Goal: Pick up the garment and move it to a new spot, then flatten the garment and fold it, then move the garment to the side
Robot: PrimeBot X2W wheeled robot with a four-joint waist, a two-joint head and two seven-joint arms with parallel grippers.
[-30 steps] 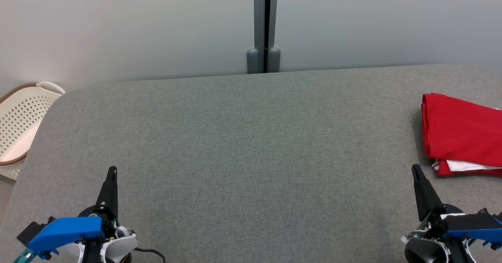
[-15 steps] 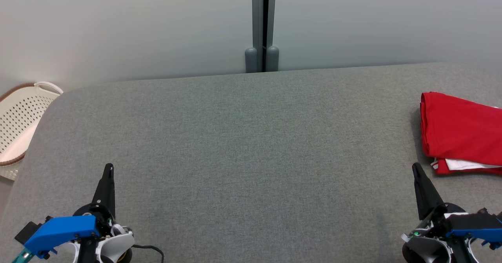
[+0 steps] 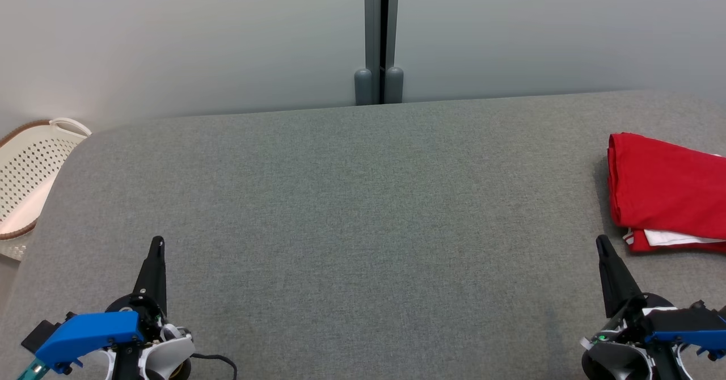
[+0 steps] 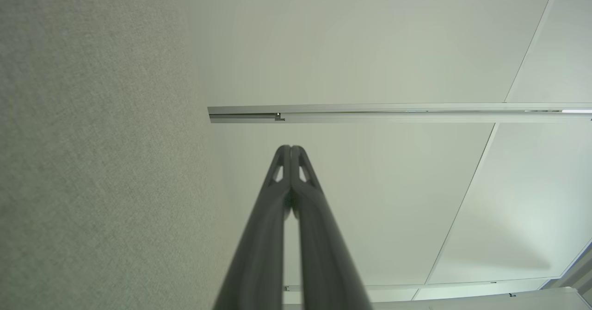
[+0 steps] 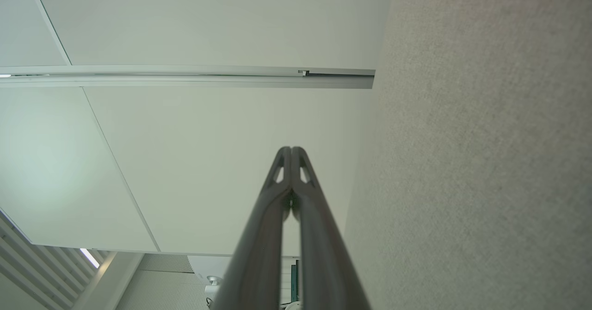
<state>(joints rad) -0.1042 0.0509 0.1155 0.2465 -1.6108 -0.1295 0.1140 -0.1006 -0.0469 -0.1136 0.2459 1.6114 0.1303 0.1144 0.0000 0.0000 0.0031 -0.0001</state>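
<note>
Shifted slightly left and up since a second ago, the whole view together, with nothing displaced on the counter (image 3: 363, 210). Folded and lying at the counter's right edge: one red garment (image 3: 666, 190) with a white strip along its near side, just ahead of the right claw (image 3: 600, 241) but apart from it. Pinched fully shut, tips together, both that one and the left claw (image 3: 157, 243); off the counter's left end, one white perforated basket (image 3: 28, 170).

Red garment (image 3: 666, 190) folded, white edge showing beneath, flat on grey surface (image 3: 351, 210), far right.
</note>
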